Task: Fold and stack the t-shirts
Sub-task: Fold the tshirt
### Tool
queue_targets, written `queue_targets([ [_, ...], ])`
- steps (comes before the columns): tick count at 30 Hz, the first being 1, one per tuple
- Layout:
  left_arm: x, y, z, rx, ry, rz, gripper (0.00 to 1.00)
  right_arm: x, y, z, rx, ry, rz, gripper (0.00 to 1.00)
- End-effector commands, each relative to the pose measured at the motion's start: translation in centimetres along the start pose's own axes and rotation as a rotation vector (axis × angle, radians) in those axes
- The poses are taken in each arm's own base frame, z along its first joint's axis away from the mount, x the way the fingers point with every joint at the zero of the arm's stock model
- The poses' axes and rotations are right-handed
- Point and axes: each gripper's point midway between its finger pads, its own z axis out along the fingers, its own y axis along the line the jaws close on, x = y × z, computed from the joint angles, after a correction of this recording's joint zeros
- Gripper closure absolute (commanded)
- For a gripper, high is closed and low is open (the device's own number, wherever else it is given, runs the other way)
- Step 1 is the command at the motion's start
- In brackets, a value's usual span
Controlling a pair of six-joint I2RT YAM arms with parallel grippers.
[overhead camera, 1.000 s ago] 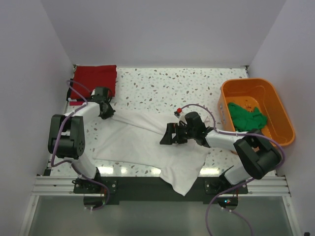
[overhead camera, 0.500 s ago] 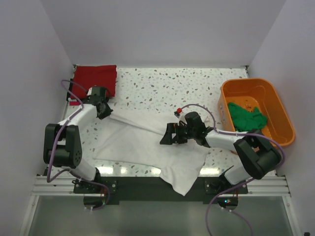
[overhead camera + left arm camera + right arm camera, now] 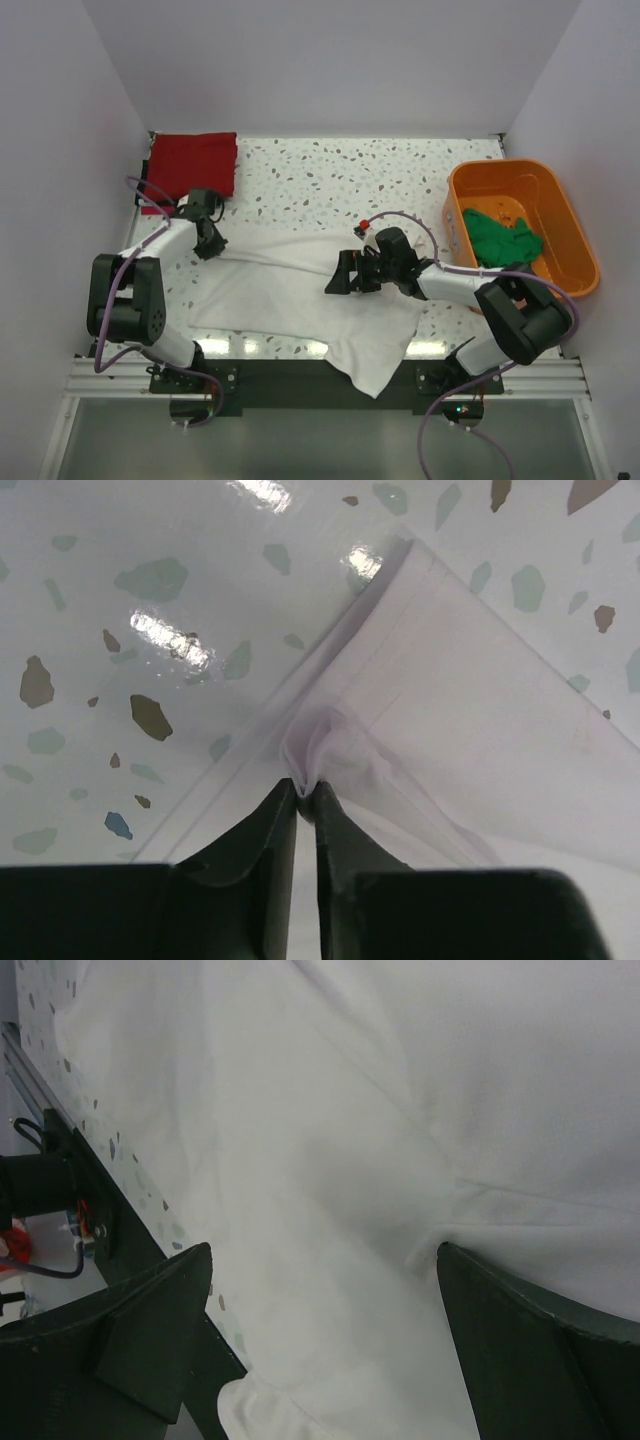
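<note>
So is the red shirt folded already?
Folded: the red shirt lies as a neat flat rectangle in the far left corner.

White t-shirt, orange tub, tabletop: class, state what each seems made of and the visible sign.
White t-shirt: soft matte cloth; it creases, with a stitched hem. Orange tub: probably plastic; smooth, rigid moulded rim. Tabletop: glossy speckled sheet, maybe laminate; lights glare off it.
</note>
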Motion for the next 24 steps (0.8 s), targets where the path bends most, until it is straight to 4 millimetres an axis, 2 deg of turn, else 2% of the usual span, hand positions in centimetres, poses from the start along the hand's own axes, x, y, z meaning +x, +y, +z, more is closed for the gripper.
queue_targets([
  [1,0.0,1.5,-0.5,-0.054,-0.006,-0.017,0.78,1.0,-1.6,-0.1,0.077,0.032,0.006,0.01],
  [3,-0.4,2.0,-1.3,-0.072,-0.023,-0.017,0.61,0.8,-1.4,-0.3,0.077,0.030,-0.001,0.01],
  [4,-1.4,1.8,-2.2,-0.066,-0.055,-0.026,0.36,0.7,-1.3,-0.4,0.076,0.029,-0.005,0.01],
  [5,-1.6,2.4,-2.8,-0.090,-0.062,-0.025,0.34,0.4,-1.1,-0.6,0.076,0.024,-0.009,0.01],
  [8,-3.2,2.1,-5.0,-0.064,-0.119,-0.060,0.26,-0.2,-0.3,-1.1,0.066,0.013,-0.023,0.01],
  [10,-4.1,0.9,-6.7,0.011,-0.150,-0.073,0.06,-0.4,0.3,-1.4,0.049,0.014,-0.036,0.01],
  [11,-4.8,0.0,-7.3,0.061,-0.175,-0.080,0.00,-0.8,0.8,-1.7,0.042,0.011,-0.041,0.01],
  [14,-5.8,-2.9,-8.4,0.211,-0.203,-0.059,0.00,-1.9,2.5,-2.9,0.020,-0.006,-0.082,0.01],
  [17,-5.8,-5.9,-8.3,0.326,-0.181,-0.025,0.00,-3.8,3.6,-4.4,0.044,-0.055,-0.117,0.01],
  [18,-5.0,-6.9,-7.5,0.341,-0.143,0.002,0.00,-4.4,3.7,-5.0,0.065,-0.079,-0.121,0.01],
  [20,-4.7,-8.5,-7.0,0.380,-0.116,0.038,0.00,-5.5,2.4,-5.9,0.193,-0.104,-0.084,0.01],
  [21,-4.1,-8.8,-5.6,0.373,-0.081,0.051,0.00,-5.7,1.8,-6.2,0.239,-0.107,-0.070,0.01],
  [22,-4.0,-9.0,-5.0,0.368,-0.073,0.056,0.00,-6.2,0.2,-6.3,0.332,-0.130,-0.057,0.01],
  [24,-3.3,-9.8,-3.3,0.386,-0.037,0.071,0.00,-6.7,-1.5,-6.9,0.430,-0.136,-0.024,0.01],
])
